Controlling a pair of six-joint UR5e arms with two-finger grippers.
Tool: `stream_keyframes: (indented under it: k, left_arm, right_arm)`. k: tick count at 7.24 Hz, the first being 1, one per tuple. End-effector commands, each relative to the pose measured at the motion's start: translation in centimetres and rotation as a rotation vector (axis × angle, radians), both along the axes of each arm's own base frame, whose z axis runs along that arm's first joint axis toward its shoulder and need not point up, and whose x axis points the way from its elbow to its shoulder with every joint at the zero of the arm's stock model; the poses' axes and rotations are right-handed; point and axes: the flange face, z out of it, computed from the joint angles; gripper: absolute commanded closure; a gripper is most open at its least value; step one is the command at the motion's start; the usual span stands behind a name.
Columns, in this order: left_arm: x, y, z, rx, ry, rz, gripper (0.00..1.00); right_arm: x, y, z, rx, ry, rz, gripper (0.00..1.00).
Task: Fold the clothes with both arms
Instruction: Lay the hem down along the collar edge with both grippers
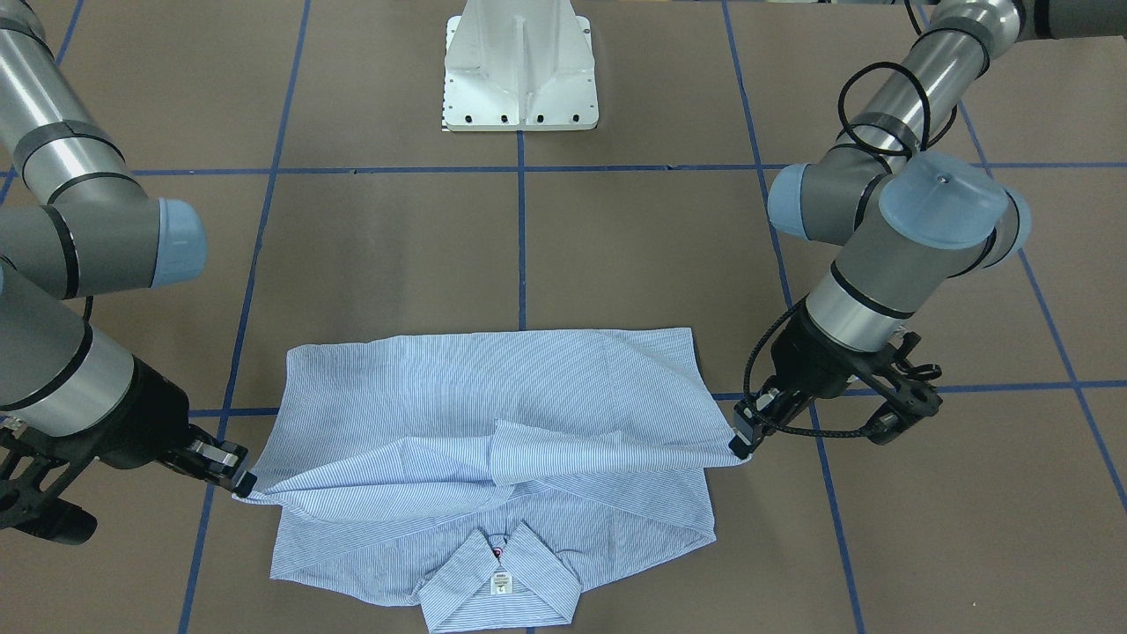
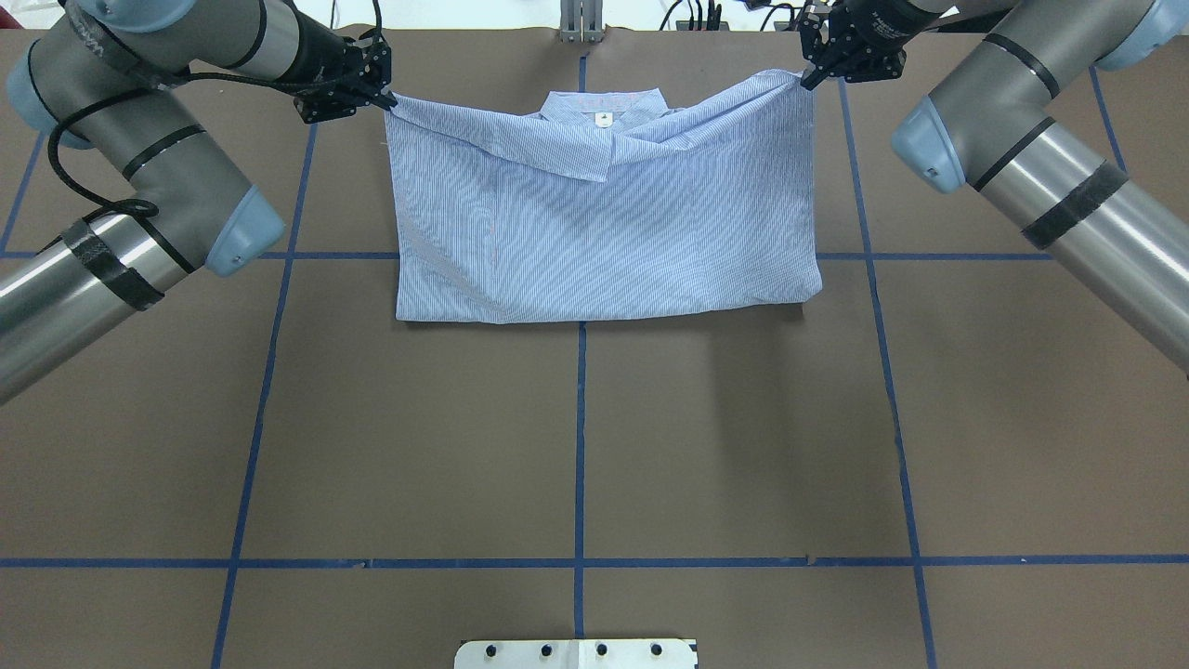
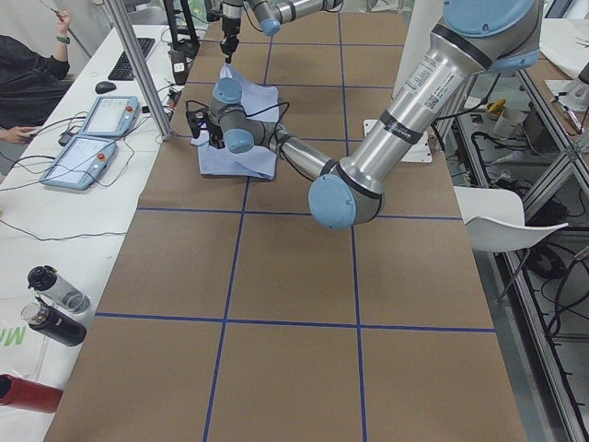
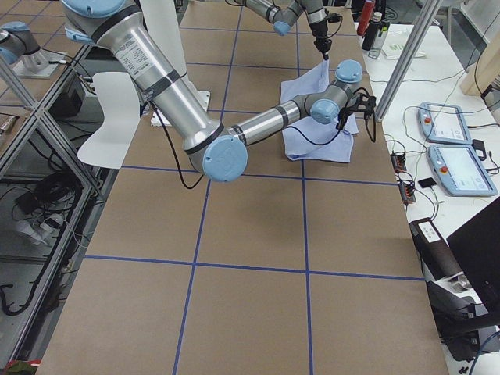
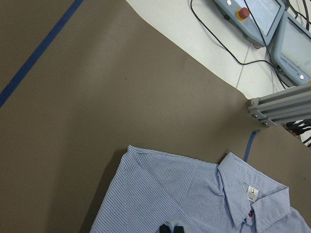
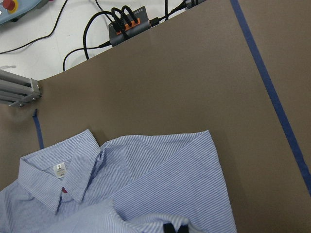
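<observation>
Both arms hold the striped shirt by its corners.
The shirt [image 2: 604, 232] lies at the far side of the brown table [image 2: 418, 446], collar outward; the left gripper [image 2: 385, 98] and the right gripper [image 2: 806, 82] each pinch a lifted corner.

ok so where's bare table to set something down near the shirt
The broad brown table between the shirt and the white base is bare. Crowded: the far edge, where the left pincer and right pincer grip its corners.
</observation>
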Motion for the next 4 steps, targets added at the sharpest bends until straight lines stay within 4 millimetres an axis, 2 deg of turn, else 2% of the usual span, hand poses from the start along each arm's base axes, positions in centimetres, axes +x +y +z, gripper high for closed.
stream_keyframes:
  k: [1, 2, 4]
  left_arm:
    - [1.4, -1.7, 1.9, -0.003, -0.005, -0.001, 1.00]
    - [2.2, -2.6, 2.4, -0.009, -0.011, 0.000, 1.00]
    - [3.0, -3.2, 4.2, -0.011, -0.015, 0.003, 1.00]
  right_arm:
    - [-0.5, -0.7, 1.6, -0.006, 0.006, -0.001, 1.00]
    - [-0.7, -0.9, 2.4, -0.012, 0.012, -0.002, 1.00]
    - [-1.3, -1.1, 3.6, -0.031, 0.024, -0.007, 1.00]
